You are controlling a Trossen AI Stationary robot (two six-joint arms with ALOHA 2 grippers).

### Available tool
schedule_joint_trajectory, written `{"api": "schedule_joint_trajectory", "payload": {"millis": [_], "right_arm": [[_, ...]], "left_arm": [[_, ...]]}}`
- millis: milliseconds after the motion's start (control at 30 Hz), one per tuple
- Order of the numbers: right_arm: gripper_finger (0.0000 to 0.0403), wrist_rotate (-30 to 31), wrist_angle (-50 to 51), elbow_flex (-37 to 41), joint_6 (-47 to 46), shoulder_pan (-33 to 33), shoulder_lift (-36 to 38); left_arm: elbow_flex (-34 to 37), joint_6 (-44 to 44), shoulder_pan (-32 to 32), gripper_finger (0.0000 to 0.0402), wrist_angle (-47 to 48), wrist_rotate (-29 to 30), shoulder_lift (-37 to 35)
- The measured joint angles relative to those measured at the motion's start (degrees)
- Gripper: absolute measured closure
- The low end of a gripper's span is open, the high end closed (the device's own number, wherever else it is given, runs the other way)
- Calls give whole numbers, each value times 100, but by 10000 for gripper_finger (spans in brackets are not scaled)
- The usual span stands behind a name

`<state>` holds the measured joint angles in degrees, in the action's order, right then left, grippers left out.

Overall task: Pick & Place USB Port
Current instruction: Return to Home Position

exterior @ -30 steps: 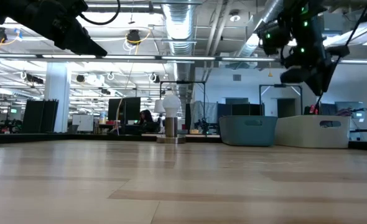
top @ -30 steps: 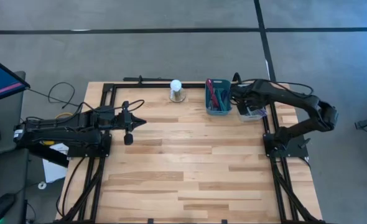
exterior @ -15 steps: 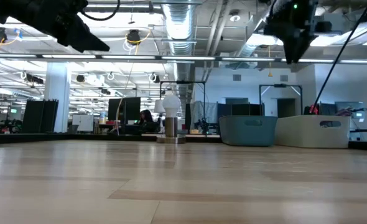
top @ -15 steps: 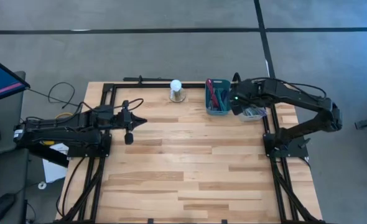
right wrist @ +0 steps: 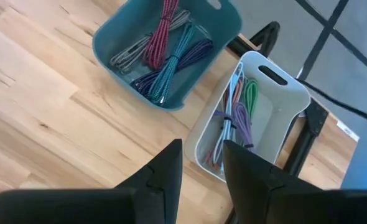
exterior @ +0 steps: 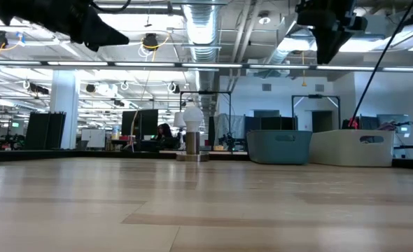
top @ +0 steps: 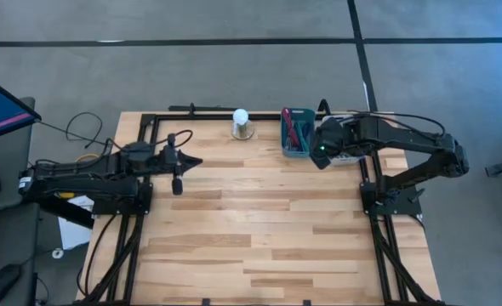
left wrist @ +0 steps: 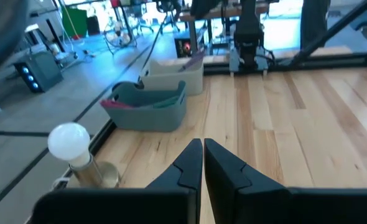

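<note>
Closest, in the right wrist view: right hand (right wrist: 201, 167), up above the counter (right wrist: 40, 112), dark fingers a little apart, holding nothing. Looks done with dropping, so no need to grip.

Just past the fingers: white bin (right wrist: 297, 93), with the green cable (right wrist: 252, 94) and a purple cable (right wrist: 243, 129) lying inside. Looped and tied in neat bundles, soft and bendy. Placed just beside the blue bin (right wrist: 109, 50) at the counter's far edge, likely to keep each reach short. In the blue bin, other cables (right wrist: 162, 53): pink, blue, purple and gray, with a woven, bumpy skin. Both bins hard, smooth plastic, with round corners and a slot handle in the end wall.

Across the counter: left hand (left wrist: 203, 163), fingers pressed together, empty. Held up over the left side, likely to wait out of the way. Below, pale wood planks, flat and smooth.

Farther along the far edge, near the blue bin: a lamp (top: 241, 120). Round white bulb on a short shiny base, standing straight. Likely not part of the job.
</note>
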<state>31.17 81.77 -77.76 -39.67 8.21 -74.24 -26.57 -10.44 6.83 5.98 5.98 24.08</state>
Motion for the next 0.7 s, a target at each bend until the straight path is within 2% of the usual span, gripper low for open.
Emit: {"api": "schedule_joint_trajectory", "payload": {"millis": [300,533,700], "right_arm": [[296,-250,-251,1,-20,-230,0],[296,657,-1652,2,1247,-797,11],[295,788,-2381,4,1947,-1125,230]], "left_arm": [[0,-5,0,385,-186,0,31],[0,181,0,385,-328,-2,28],[0,88,0,385,-317,-2,-123]]}}
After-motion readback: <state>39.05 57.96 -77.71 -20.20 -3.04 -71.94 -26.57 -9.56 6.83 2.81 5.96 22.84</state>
